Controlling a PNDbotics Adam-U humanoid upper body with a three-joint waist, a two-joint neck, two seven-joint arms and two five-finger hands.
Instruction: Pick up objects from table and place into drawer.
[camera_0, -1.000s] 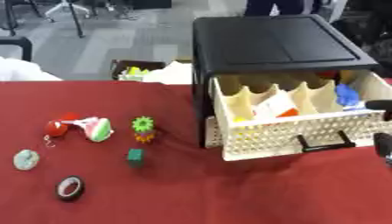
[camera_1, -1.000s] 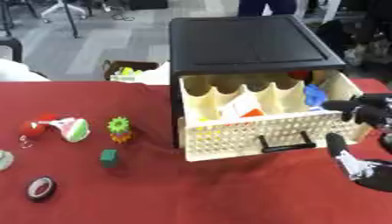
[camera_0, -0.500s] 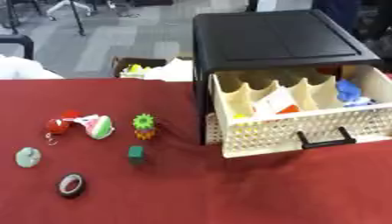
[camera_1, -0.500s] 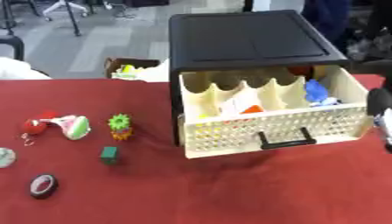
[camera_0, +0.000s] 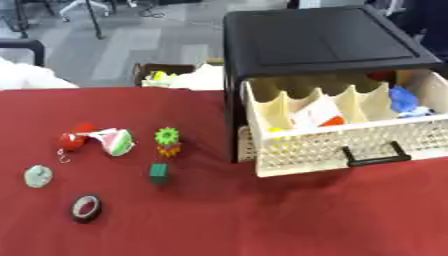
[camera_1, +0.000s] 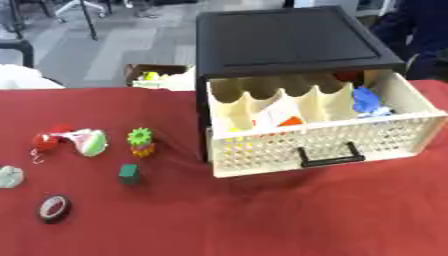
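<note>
**Currently: drawer open, neither hand in frame, next pick not yet begun**

Neither of your hands shows in either eye view, so you cannot tell whether their fingers are apart or curled. Bring one into frame and check it before you reach.

The drawer (camera_1: 319, 137) sits pulled out of the black cabinet (camera_1: 289, 37) at centre right. Its long axis runs left to right, tilted slightly up toward the right, and its black handle (camera_1: 331, 155) faces the lower edge of the frame. Dividers split it into compartments, and several already hold items.

The loose objects lie on the red tablecloth (camera_0: 262, 215) at left, well apart from the drawer:
- a green block (camera_0: 158, 173)
- a green gear-shaped piece (camera_0: 167, 135) on an orange base, nearest the drawer
- a red, white and green bundle (camera_0: 98, 140)
- a pale disc (camera_0: 38, 176)
- a tape roll (camera_0: 85, 208), lying flat at lower left

Approach the green block from above; it probably offers a short carry. Lift clear of the front wall before you move over a compartment.
</note>
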